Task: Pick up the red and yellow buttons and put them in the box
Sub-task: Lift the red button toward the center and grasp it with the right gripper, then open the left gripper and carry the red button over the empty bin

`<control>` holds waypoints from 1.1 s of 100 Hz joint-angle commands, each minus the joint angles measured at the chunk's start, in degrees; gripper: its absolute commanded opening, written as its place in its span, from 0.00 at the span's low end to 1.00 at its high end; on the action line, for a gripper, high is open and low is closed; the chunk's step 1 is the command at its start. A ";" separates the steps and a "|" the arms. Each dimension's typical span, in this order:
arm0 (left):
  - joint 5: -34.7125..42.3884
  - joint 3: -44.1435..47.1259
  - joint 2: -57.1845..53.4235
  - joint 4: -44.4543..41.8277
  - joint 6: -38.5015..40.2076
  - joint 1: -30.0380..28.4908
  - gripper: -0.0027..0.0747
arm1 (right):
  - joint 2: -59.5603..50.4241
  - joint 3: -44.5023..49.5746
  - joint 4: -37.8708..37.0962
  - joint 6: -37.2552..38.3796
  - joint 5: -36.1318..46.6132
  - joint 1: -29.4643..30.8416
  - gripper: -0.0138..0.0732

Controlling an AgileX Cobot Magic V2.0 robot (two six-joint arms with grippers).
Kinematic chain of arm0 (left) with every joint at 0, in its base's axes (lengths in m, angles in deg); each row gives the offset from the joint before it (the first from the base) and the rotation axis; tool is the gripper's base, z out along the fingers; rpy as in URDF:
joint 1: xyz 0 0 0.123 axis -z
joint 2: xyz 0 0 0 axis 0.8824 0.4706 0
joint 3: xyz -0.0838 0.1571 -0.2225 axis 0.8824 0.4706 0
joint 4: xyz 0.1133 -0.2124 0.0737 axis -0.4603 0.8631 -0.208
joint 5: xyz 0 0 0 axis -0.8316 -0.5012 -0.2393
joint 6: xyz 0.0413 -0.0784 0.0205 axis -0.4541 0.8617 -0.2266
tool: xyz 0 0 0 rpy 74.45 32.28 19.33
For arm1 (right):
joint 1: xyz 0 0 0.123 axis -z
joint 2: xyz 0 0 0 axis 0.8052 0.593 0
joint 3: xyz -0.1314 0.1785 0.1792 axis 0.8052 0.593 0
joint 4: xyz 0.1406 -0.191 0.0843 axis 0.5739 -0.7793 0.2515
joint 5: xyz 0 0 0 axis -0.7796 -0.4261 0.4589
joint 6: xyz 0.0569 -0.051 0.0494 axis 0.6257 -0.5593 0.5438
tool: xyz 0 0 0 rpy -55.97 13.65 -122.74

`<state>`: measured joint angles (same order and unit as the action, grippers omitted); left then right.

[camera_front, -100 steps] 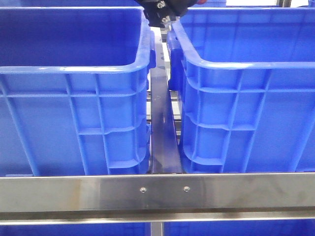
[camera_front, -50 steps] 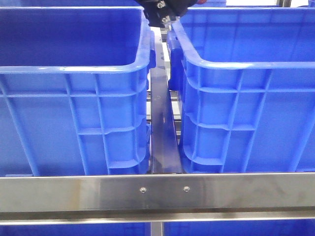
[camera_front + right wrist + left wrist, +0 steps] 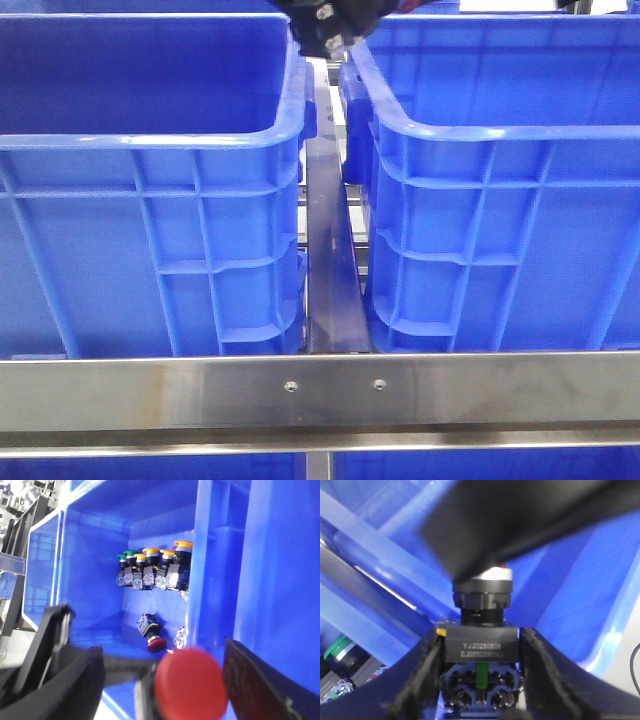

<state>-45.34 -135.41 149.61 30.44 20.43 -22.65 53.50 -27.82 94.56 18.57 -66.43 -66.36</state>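
Observation:
My left gripper (image 3: pixel 480 641) is shut on the black labelled body of a red button (image 3: pixel 479 647). The button's grey collar and cap point away under a blurred black finger (image 3: pixel 530 515) of the other gripper. In the right wrist view the same button's glossy red cap (image 3: pixel 190 682) fills the space between the wide-apart fingers of my right gripper (image 3: pixel 165 680). Below is a blue crate (image 3: pixel 95 555) holding several yellow-capped buttons (image 3: pixel 165 555) and a loose red button (image 3: pixel 152 636). In the front view black gripper parts (image 3: pixel 330 25), the button's silvery label and a bit of red show at the top, between the two crates.
Two big blue crates (image 3: pixel 150 140) (image 3: pixel 500 132) stand side by side behind a steel rail (image 3: pixel 320 390), with a narrow steel strip (image 3: pixel 328 250) between them. Green-capped buttons (image 3: pixel 127 556) sit beside the yellow ones. Another green button (image 3: pixel 337 647) lies in a crate below the left gripper.
The gripper parts at the top of the front view have shifted slightly downward, and the red speck at the top edge is still there. The crates have not moved.

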 commanded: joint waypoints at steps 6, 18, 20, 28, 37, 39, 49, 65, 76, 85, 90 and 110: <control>3.55 -1.80 -2.39 1.81 0.15 0.46 0.28 | 0.26 -2.64 3.69 -0.95 -2.14 -0.26 0.75; 3.55 -1.80 -2.39 1.81 0.15 0.46 0.28 | 0.48 -2.64 3.69 -0.95 -2.46 -0.26 0.75; 3.55 -1.80 -2.39 1.81 0.15 0.46 0.28 | 0.48 -2.64 3.69 -0.95 -2.46 -0.26 0.75; 3.55 -1.80 -2.39 1.81 0.15 0.46 0.28 | 0.48 -2.64 3.69 -0.95 -2.46 -0.26 0.75; 3.55 -1.80 -2.39 1.81 0.15 0.46 0.28 | 0.48 -2.64 3.69 -0.95 -2.46 -0.26 0.69; 3.55 -1.80 -2.39 1.81 0.15 0.46 0.28 | 0.48 -2.64 3.69 -0.95 -2.46 -0.26 0.67; 3.42 -1.80 -2.39 1.81 0.15 0.46 0.28 | 0.48 -2.64 3.69 -0.95 -2.86 -0.26 0.52; 3.65 -1.80 -2.39 1.60 0.15 0.46 0.33 | 0.48 -2.64 3.69 -0.95 -3.01 -0.26 0.46; 3.65 -1.80 -2.39 1.12 0.15 0.46 0.58 | 0.42 -2.82 3.69 -0.95 -2.96 0.20 0.46; 3.29 -2.16 -2.39 0.15 0.15 0.46 0.82 | 0.29 -3.92 3.47 -0.97 -3.09 1.89 0.46; 3.16 -2.27 -2.39 0.15 0.15 0.46 0.89 | 0.06 -4.73 3.19 -1.25 -3.09 3.34 0.46; 3.16 -2.27 -2.51 0.15 0.15 0.46 0.89 | -0.18 -8.61 1.71 -7.85 -2.02 11.30 0.45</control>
<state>-45.04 -135.52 149.61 29.65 20.43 -22.65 56.16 -33.39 93.87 14.86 -69.74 -57.90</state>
